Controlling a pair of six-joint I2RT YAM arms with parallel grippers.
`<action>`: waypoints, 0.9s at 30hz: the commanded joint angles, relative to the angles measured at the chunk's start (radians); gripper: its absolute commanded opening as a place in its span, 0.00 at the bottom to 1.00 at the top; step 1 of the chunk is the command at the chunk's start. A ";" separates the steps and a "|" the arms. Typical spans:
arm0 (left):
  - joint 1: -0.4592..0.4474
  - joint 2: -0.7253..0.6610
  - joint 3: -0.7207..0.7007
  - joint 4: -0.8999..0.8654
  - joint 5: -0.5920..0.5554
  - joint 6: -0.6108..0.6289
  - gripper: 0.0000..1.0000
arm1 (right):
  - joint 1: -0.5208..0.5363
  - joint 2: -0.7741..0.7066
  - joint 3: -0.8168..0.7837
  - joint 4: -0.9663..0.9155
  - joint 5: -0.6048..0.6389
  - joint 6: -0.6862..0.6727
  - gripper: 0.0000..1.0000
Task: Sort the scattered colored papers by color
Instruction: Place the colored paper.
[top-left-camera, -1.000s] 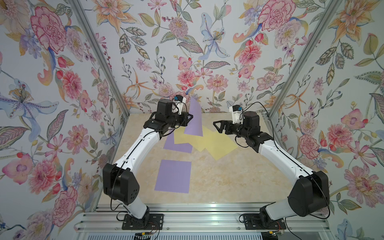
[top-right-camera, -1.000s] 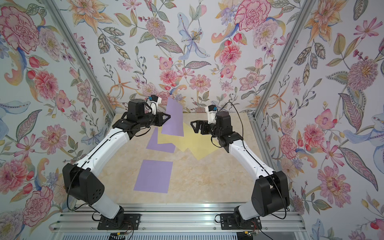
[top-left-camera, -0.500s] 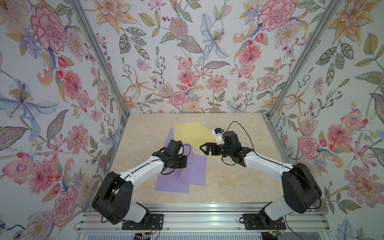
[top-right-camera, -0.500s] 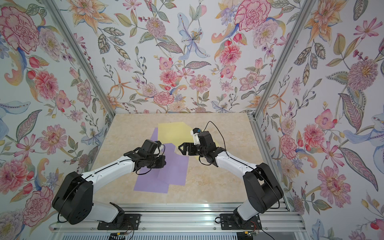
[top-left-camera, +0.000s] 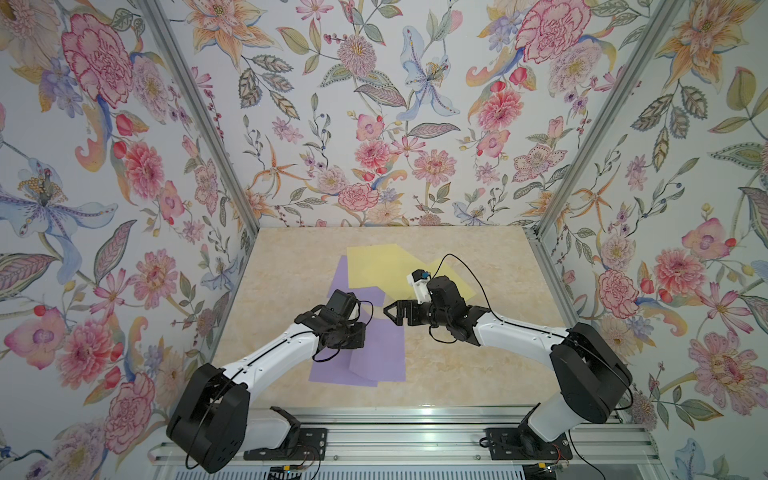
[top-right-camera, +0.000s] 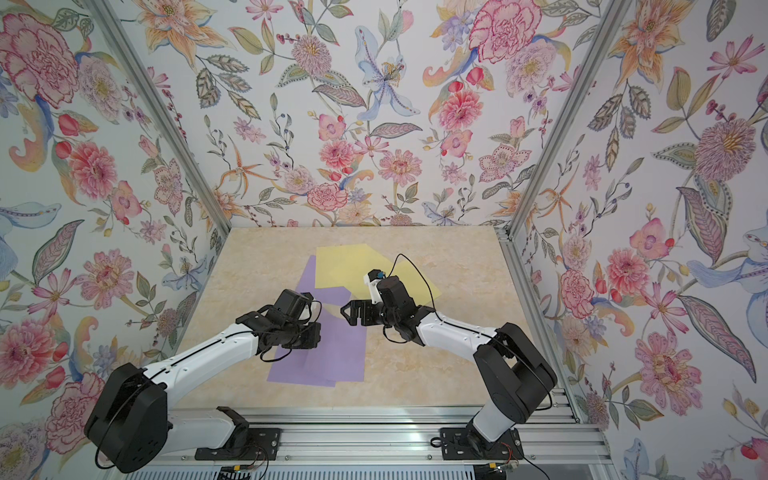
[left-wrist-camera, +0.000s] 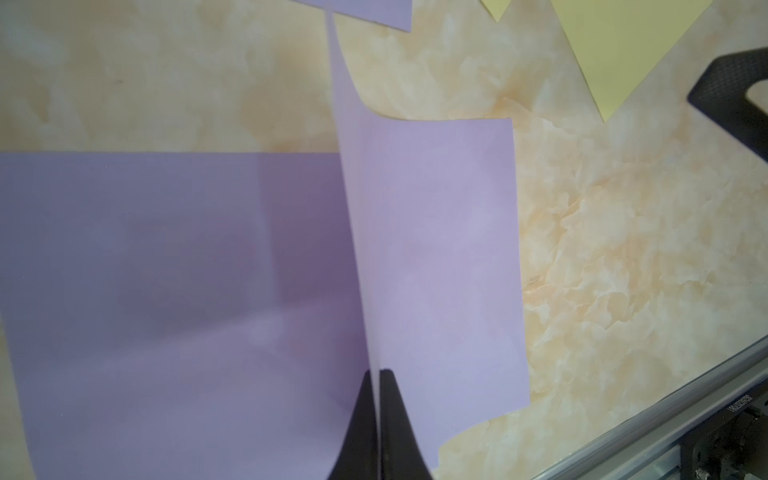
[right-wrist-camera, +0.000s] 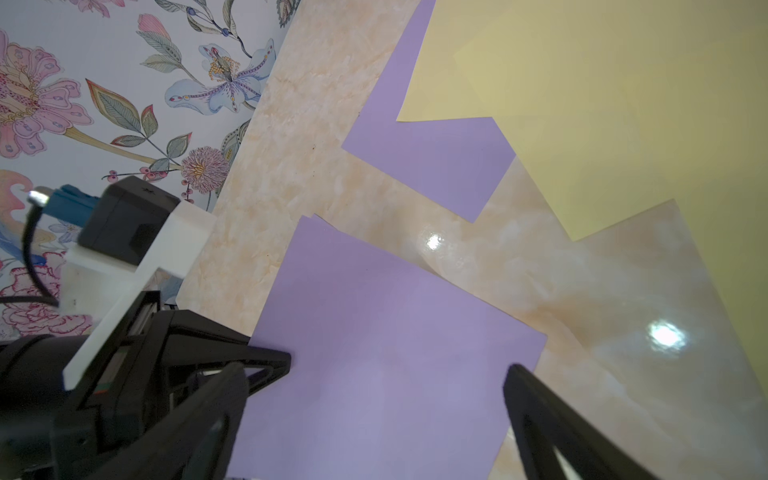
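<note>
Count: three purple sheets, at least two yellow sheets, all on the tabletop (top-left-camera: 478, 365).

- Purple sheet one (left-wrist-camera: 145, 291): lies flat at the near middle of the tabletop.
- Purple sheet two (left-wrist-camera: 436, 270): overlaps sheet one. One edge is lifted and stands upright, and the rest curves down onto sheet one and the bare tabletop beside it.
- Purple sheet three (top-left-camera: 343, 278): lies farther back and apart from the near pair, with one corner tucked under a yellow sheet.
- Yellow sheets: one toward the back (top-left-camera: 374, 264), and another (right-wrist-camera: 623, 145) overlapping it on the right-arm side. A third cannot be ruled out in the overlap.

Left arm: reaches in from the near-left base with the forearm angled up toward the middle and the wrist bent over the near purple pair. The left gripper (left-wrist-camera: 377, 374) has its jaws pinched together on the raised edge of purple sheet two.

Right arm: reaches in from the near-right base with a low forearm and points across toward the left arm. The right gripper (right-wrist-camera: 397, 363) hovers above the purple sheets with its jaws spread wide and nothing between them. The two grippers are near each other but not touching.
</note>
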 joint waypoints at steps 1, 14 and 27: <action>-0.004 0.003 0.057 -0.106 -0.052 0.056 0.00 | 0.020 0.013 -0.016 0.060 0.035 0.033 1.00; 0.012 -0.075 -0.023 -0.184 -0.162 0.007 0.00 | 0.072 0.058 -0.001 0.056 0.041 0.039 1.00; 0.044 -0.089 -0.027 -0.201 -0.206 0.008 0.00 | 0.099 0.149 0.058 0.056 -0.006 0.039 1.00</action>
